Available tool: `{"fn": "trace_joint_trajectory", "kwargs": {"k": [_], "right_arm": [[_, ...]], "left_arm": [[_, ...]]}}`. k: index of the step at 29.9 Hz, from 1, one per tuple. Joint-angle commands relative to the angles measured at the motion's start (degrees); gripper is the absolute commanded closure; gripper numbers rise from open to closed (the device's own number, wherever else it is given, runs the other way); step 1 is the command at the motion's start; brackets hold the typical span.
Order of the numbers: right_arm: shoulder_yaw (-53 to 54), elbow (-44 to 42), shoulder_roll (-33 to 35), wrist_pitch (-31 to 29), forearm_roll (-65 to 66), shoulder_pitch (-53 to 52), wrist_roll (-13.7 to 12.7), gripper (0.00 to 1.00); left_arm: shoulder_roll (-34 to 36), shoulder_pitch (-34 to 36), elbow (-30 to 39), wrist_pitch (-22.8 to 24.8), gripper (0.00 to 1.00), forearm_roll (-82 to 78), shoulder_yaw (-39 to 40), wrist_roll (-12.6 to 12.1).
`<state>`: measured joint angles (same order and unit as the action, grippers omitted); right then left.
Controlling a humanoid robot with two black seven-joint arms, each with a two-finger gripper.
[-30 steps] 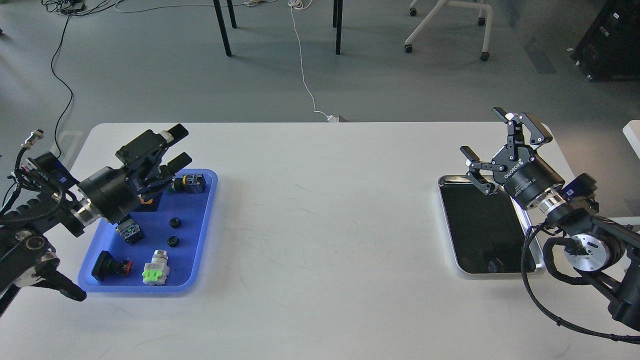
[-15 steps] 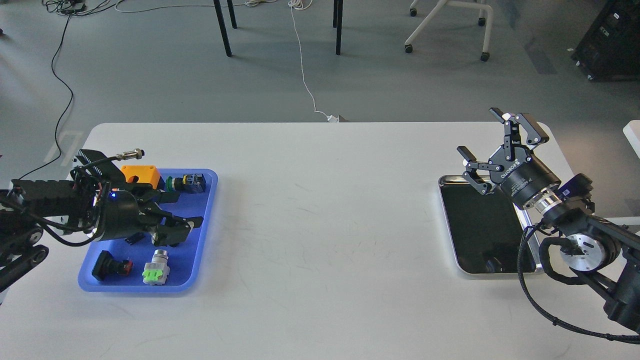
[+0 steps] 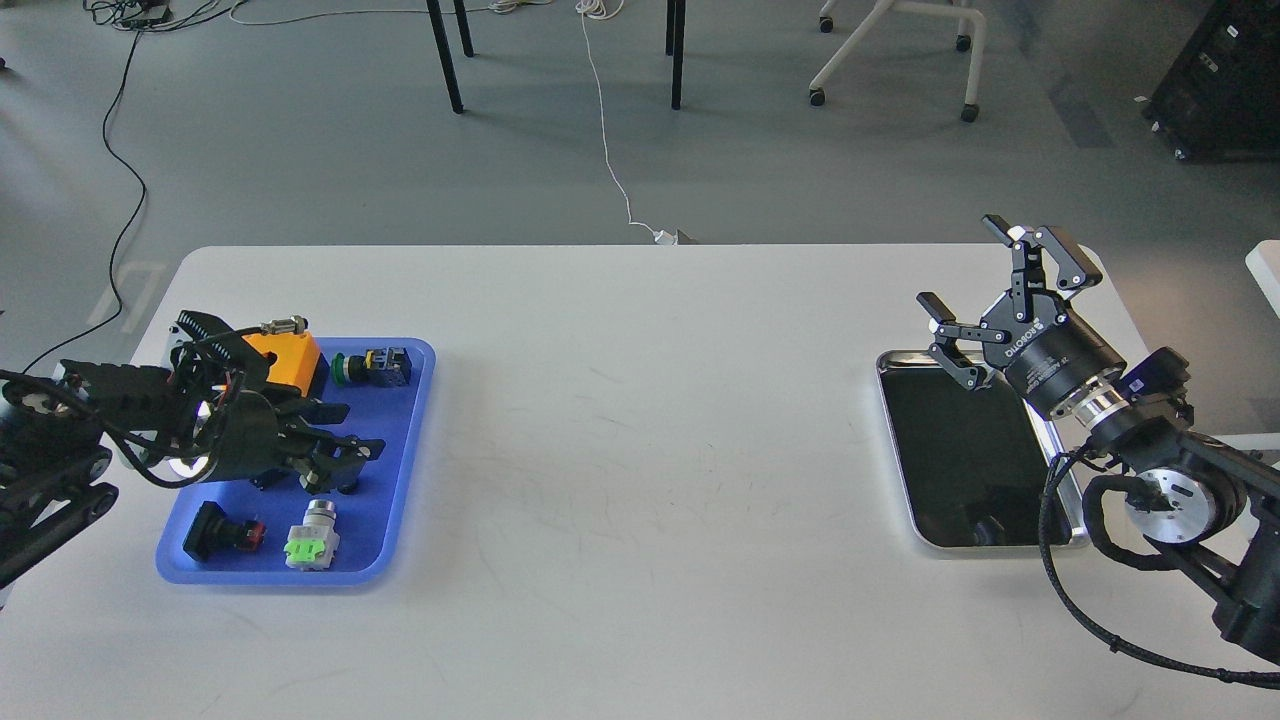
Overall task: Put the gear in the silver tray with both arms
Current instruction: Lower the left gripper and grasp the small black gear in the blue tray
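Note:
My left gripper [image 3: 355, 465] is down low in the blue plastic tray [image 3: 395, 500], with its fingers a little apart around the spot where two small black gears lay. The gears are hidden under the dark fingers, and I cannot tell whether one is touched. The silver tray [image 3: 990, 546] lies at the right of the table, with its dark floor bare. My right gripper [image 3: 958, 262] is open and empty, held above the tray's far edge and pointing up and left.
The blue tray also holds an orange box [image 3: 290, 352], a green and black switch [image 3: 372, 367], a black and red button [image 3: 222, 530] and a silver and green button [image 3: 312, 540]. The white table [image 3: 650, 450] spans between the two trays.
My left gripper swung down from above the blue tray onto the gears' spot, then drew slightly left, with its fingers narrower. The orange box came into view. The right arm barely moved.

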<state>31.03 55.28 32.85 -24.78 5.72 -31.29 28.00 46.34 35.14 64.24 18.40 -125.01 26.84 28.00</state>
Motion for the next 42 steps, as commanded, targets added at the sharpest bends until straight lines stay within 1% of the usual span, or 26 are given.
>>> {"fn": "trace_joint_trajectory", "kwargs": {"k": [1, 6, 12, 28, 30, 31, 34, 35, 38, 42], "right_arm": [[0.0, 0.0, -0.1, 0.0, 0.0, 0.0, 0.0, 0.01], [0.0, 0.0, 0.1, 0.0, 0.0, 0.0, 0.0, 0.01], [0.0, 0.0, 0.1, 0.0, 0.0, 0.1, 0.0, 0.01], [0.2, 0.1, 0.1, 0.0, 0.0, 0.4, 0.0, 0.01], [0.2, 0.1, 0.1, 0.0, 0.0, 0.4, 0.0, 0.01], [0.3, 0.1, 0.1, 0.0, 0.0, 0.5, 0.0, 0.01], [0.3, 0.1, 0.1, 0.0, 0.0, 0.5, 0.0, 0.01], [0.3, 0.1, 0.1, 0.0, 0.0, 0.5, 0.0, 0.01], [0.3, 0.1, 0.1, 0.0, 0.0, 0.6, 0.0, 0.01], [0.3, 0.1, 0.1, 0.0, 0.0, 0.6, 0.0, 0.01]], "left_arm": [[-1.1, 0.0, -2.1, -1.1, 0.37, 0.0, -0.4, 0.0], [-1.9, 0.0, -4.7, -1.2, 0.42, 0.0, -0.4, 0.0], [-2.5, -0.1, -5.2, -1.2, 0.47, 0.0, -1.4, 0.0], [-4.4, -0.1, -8.7, -1.9, 0.48, 0.0, -1.5, 0.0], [-4.5, -0.1, -9.0, -1.9, 0.50, 0.0, -1.5, 0.0], [-4.5, -0.1, -9.1, -1.9, 0.56, 0.0, -1.5, 0.0], [-4.6, -0.1, -9.6, -1.8, 0.70, 0.0, -1.5, 0.0], [-4.6, -0.1, -9.7, -1.9, 0.71, 0.0, -1.5, 0.0], [-4.5, -0.1, -10.0, -1.8, 0.81, 0.0, -1.5, 0.0], [-4.5, -0.2, -10.1, -1.9, 0.86, 0.0, -1.6, 0.0]]}}
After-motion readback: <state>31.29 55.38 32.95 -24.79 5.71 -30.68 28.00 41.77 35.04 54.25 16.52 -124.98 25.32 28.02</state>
